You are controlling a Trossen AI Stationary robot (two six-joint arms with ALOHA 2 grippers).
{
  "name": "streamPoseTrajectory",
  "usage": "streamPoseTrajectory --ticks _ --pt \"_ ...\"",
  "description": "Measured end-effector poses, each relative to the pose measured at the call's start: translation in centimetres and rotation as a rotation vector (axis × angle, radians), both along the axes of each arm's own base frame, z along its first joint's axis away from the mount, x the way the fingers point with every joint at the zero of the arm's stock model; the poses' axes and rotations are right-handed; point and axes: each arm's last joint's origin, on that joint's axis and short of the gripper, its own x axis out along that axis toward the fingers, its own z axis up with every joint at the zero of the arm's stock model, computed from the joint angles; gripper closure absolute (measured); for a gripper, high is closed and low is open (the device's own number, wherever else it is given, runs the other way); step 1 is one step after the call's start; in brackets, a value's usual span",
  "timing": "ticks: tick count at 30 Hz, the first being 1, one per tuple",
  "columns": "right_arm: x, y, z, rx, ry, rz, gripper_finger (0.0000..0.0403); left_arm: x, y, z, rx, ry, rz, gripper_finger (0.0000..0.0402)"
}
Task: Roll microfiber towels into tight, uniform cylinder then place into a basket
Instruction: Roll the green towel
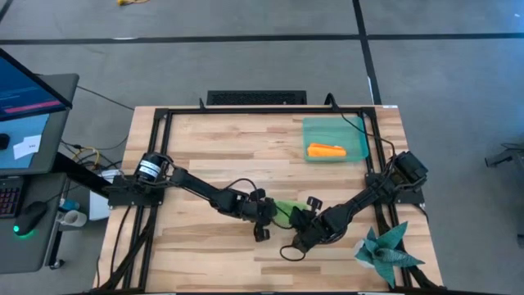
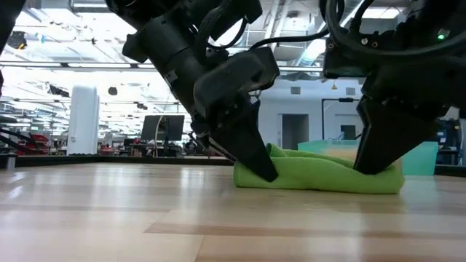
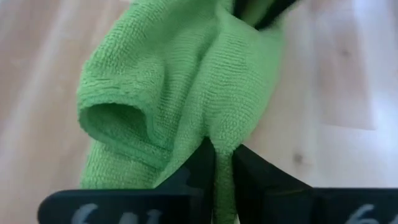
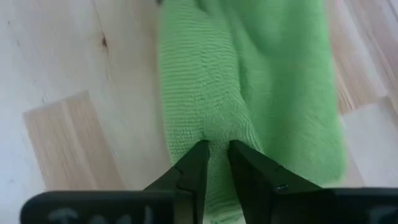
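Observation:
The lime green towel (image 1: 286, 211) lies rolled into a loose log on the wooden table near its middle, long axis left to right (image 2: 320, 176). My left gripper (image 1: 266, 217) is at its left end and my right gripper (image 1: 305, 232) at its right end; both slant down onto it, the left shut on cloth and the right part open around it. The left wrist view shows the roll's open looped end (image 3: 115, 124). The orange towel (image 1: 326, 151) lies rolled inside the teal basket (image 1: 315, 128) at the far right. My left gripper pinches a raised fold of the green towel (image 3: 224, 134) between its two fingers, beside the roll's left end. The fingers (image 2: 258, 164) slant down from above and from the left. The towel rests on the table. My right gripper has a narrow ridge of the green towel (image 4: 216, 132) between its two fingers, which stand slightly apart, near the roll's right end. The fingers (image 2: 371, 164) slant down from above and from the right. The towel lies on the table, not lifted.
A dark teal spiky potted plant stands at the near right corner. A black frame (image 1: 262, 110) runs around the table's edges. A monitor and desk (image 1: 24, 98) stand left of the table. Bare wood spreads to the near left.

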Motion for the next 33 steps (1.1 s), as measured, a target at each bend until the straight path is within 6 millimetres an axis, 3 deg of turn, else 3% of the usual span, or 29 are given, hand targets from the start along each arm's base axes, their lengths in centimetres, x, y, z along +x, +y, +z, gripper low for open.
streamPoseTrajectory --ticks 8,13,19,24,33 --pt "-1.3 0.6 4.0 -0.023 -0.039 0.078 0.0306 0.3 -0.7 0.5 -0.212 0.042 0.007 0.038" --pt "-2.6 2.5 5.4 -0.064 -0.147 0.145 0.0307 0.7 -1.0 0.9 -0.296 0.066 -0.013 0.0375" --pt "-2.9 5.0 3.7 -0.06 -0.177 0.24 0.0305 0.8 -1.2 1.1 -0.348 0.079 -0.014 0.0374" --pt "-2.3 6.3 2.5 -0.093 -0.211 0.368 0.0279 0.8 -1.2 1.1 -0.346 0.078 -0.012 0.0374" --pt "-1.7 5.9 -0.4 -0.154 -0.108 0.39 0.02 0.8 -1.2 1.1 -0.343 0.076 -0.01 0.0374"
